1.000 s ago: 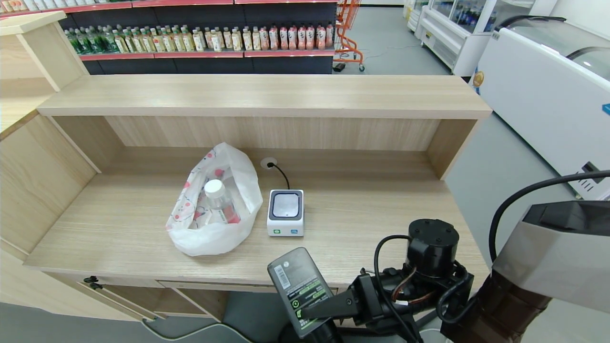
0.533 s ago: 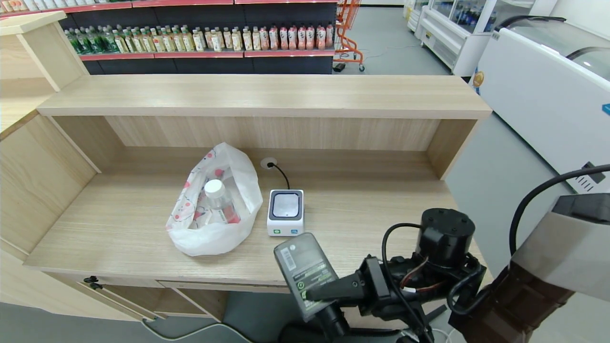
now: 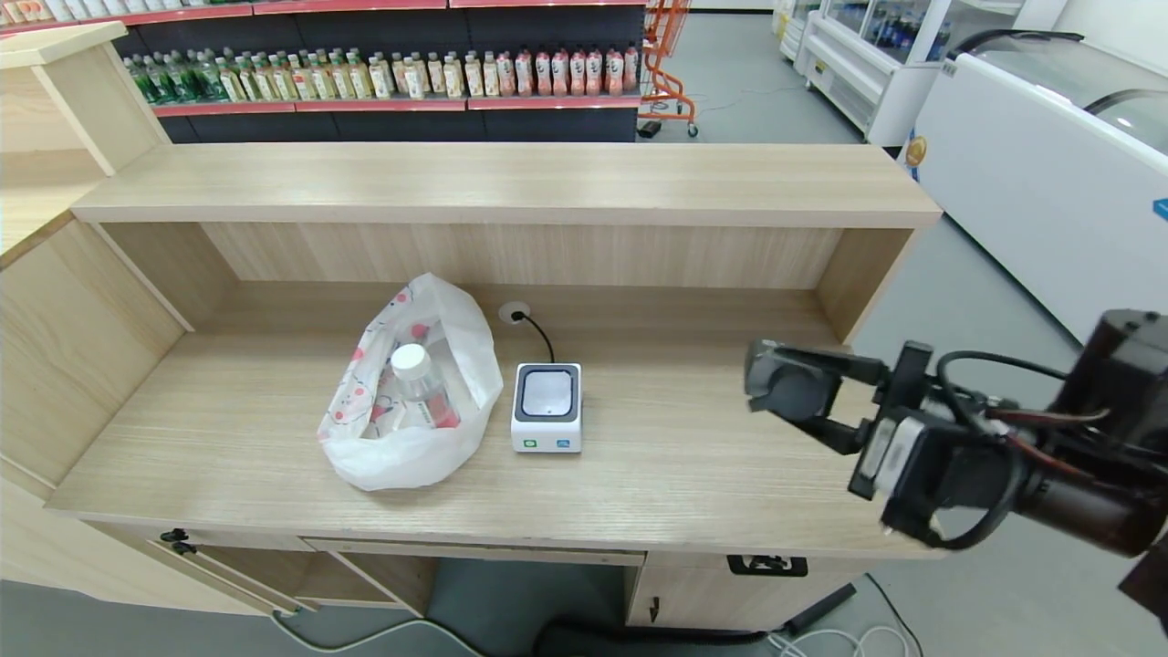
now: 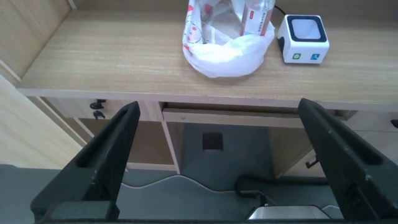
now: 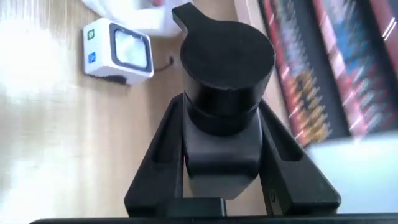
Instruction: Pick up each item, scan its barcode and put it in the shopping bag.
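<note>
My right gripper (image 3: pixel 796 394) hovers over the right part of the wooden counter (image 3: pixel 693 456), shut on a dark pack (image 3: pixel 787 387) whose round end faces the head camera. In the right wrist view the dark pack (image 5: pixel 227 81) sits between the fingers (image 5: pixel 160 163), with the white barcode scanner (image 5: pixel 118 53) on the counter beyond. The scanner (image 3: pixel 547 406) stands mid-counter, just right of the white shopping bag (image 3: pixel 411 438), which holds a white-capped bottle (image 3: pixel 415 374). My left gripper (image 4: pixel 219 115) hangs open and empty in front of and above the counter's front edge, facing the bag (image 4: pixel 227 43) and scanner (image 4: pixel 303 38).
A raised wooden ledge (image 3: pixel 502 182) and side walls enclose the counter at the back and sides. The scanner's black cable (image 3: pixel 538 333) runs to a hole at the back. A drawer front (image 4: pixel 230 115) sits under the counter edge. Store shelves and freezers stand behind.
My right arm has swung up from over the counter's front edge to above its right part. The dark pack has turned, so its barcode face no longer faces the head camera.
</note>
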